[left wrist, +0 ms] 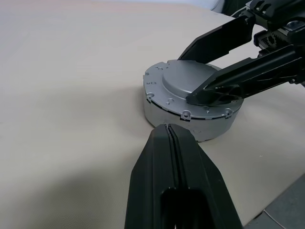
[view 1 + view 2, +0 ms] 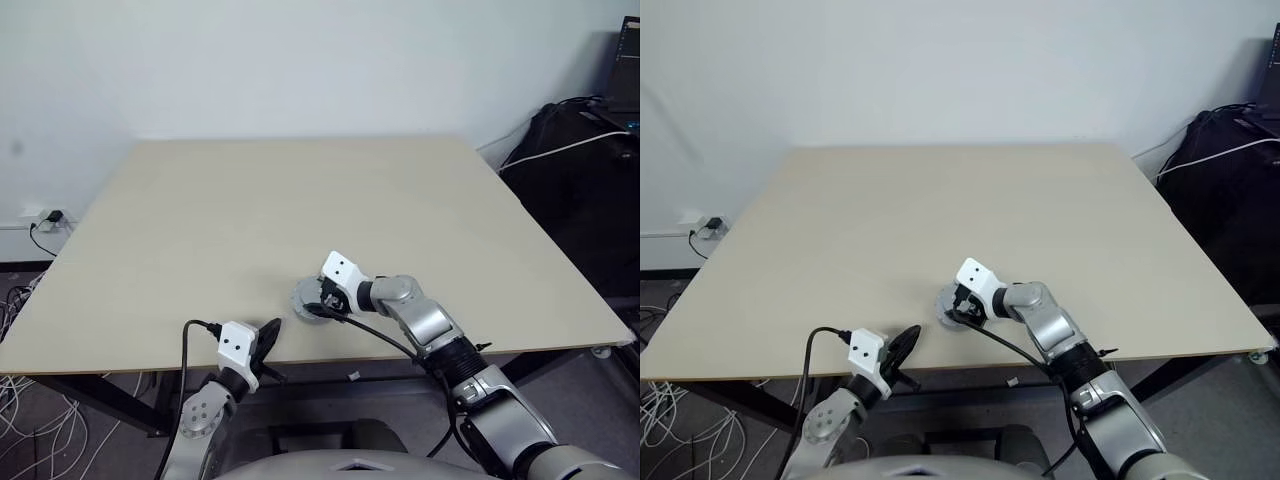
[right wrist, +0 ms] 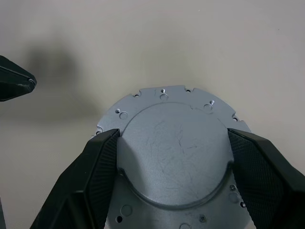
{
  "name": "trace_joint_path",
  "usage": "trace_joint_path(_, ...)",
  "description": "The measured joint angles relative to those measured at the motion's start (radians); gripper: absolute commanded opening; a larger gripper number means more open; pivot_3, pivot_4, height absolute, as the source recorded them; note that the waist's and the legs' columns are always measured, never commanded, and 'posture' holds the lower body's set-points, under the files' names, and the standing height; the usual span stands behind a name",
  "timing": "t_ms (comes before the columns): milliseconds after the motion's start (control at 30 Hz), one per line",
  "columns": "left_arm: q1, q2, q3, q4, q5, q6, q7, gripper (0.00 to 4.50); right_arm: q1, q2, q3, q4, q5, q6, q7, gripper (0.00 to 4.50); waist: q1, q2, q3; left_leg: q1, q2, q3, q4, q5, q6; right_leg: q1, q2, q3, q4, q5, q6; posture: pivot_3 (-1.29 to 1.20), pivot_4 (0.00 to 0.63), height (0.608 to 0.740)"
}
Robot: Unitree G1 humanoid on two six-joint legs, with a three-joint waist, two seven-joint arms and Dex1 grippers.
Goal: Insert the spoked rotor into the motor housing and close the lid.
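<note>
Near the table [image 2: 200,230] front edge, the lid [image 3: 174,152] sits on the housing [image 1: 157,113]; right pincer [image 3: 174,164] straddles its raised centre, seemingly seating it. Left pincer [image 1: 170,143] rests shut beside.

Beige table [image 2: 300,200], the lidded motor housing [image 1: 188,102] near its front edge

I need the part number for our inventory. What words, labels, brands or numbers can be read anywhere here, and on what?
None can be read.
The lid: scratches, small holes and screws, no marking.
The right pincer, left pincer and table: no lettering.
</note>
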Motion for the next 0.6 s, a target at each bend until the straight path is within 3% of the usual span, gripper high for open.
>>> trace_joint_path(600, 0.000, 0.001, -0.010, -0.001, 0.000, 0.004, 0.001, 0.00, -0.015, -0.006, 0.012, 0.003, -0.006, 0.020, -0.002, 3.23, 0.000, 0.000, 0.000, 0.000, 0.000, 0.000, 0.000, 0.000, 0.001, 0.000, -0.003, -0.001, 0.000, 0.000, 0.000, 0.00, 0.000, 0.740)
